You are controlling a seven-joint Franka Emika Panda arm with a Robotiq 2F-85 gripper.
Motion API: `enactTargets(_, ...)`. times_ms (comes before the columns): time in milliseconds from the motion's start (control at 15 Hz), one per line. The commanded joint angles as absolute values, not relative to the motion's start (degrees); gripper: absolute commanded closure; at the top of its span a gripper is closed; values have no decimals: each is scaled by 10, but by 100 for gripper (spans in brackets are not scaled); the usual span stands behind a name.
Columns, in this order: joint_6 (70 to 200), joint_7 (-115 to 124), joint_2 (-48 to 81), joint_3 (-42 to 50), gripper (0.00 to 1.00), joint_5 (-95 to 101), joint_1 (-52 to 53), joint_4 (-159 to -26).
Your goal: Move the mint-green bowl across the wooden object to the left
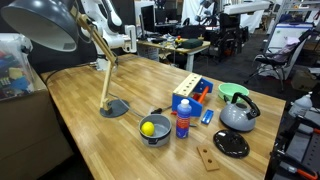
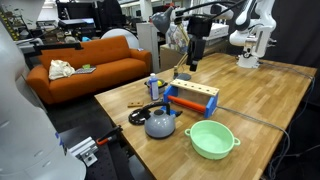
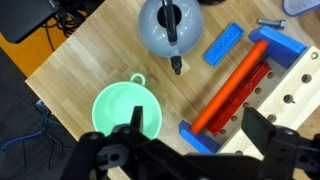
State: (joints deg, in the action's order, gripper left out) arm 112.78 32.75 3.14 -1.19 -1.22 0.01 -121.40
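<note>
The mint-green bowl [image 2: 212,138] sits empty on the table next to the kettle; it also shows in an exterior view [image 1: 232,91] and at the lower left of the wrist view [image 3: 122,108]. The wooden object [image 2: 192,98] is a pale block with dark holes that carries blue and red parts. It stands mid-table [image 1: 186,97] and shows at the right of the wrist view [image 3: 292,100]. My gripper [image 2: 195,60] hangs open and empty well above the block. In the wrist view my gripper [image 3: 195,135] is over the block's blue end, with the bowl beside its left finger.
A grey kettle [image 2: 162,123] stands by the bowl. A black plate [image 2: 140,115], a bottle [image 1: 183,120], a grey metal bowl with a yellow ball [image 1: 153,129], a flat brown wooden piece [image 1: 208,157] and a desk lamp [image 1: 112,107] share the table. A loose blue piece [image 3: 223,44] lies near the kettle.
</note>
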Motion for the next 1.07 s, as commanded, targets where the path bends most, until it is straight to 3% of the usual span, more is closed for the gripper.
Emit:
enactTargets(0,1137,334,38,5,0,-3,-5,-1228)
enactTargets(1000,1119,319,76,37,0,-25,-16,-1210)
